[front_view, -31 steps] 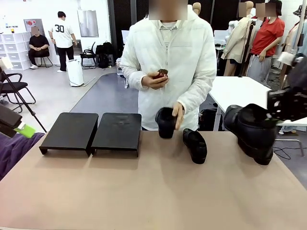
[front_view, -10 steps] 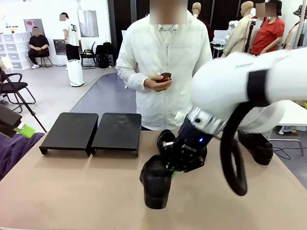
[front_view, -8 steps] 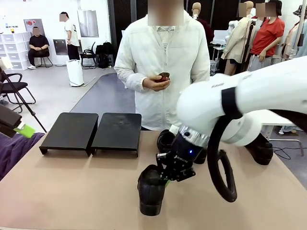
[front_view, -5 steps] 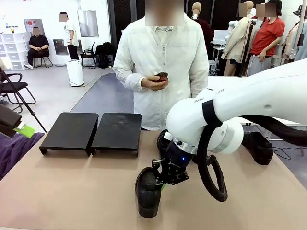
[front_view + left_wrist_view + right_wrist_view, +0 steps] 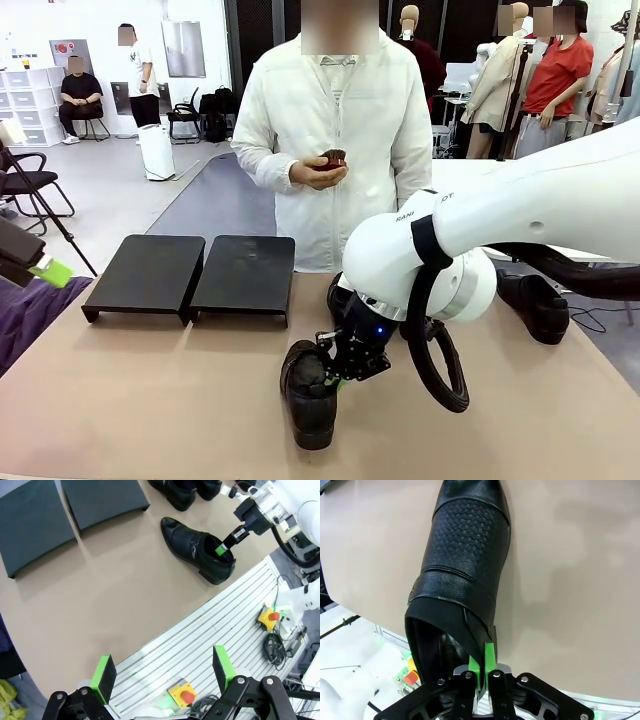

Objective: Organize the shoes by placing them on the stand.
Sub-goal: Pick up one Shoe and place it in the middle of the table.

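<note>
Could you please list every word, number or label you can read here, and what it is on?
"RAN": partial grey print on the right arm; the rest is unreadable.
Wall sign: too small to read.
On the nearest shoe and the stand: none seen.

- The shoe [image 5: 465, 555] looks like black leather with a soft sheen; a dotted, embossed texture covers its middle, and the toe is smooth.
- The stand [image 5: 150, 265] is smooth matt black.
- The counter [image 5: 150, 400] is matt tan, even.
- The right arm [image 5: 540, 200] wears a glossy white shell.
- The person's jacket [image 5: 370, 130] is white cloth.
</note>
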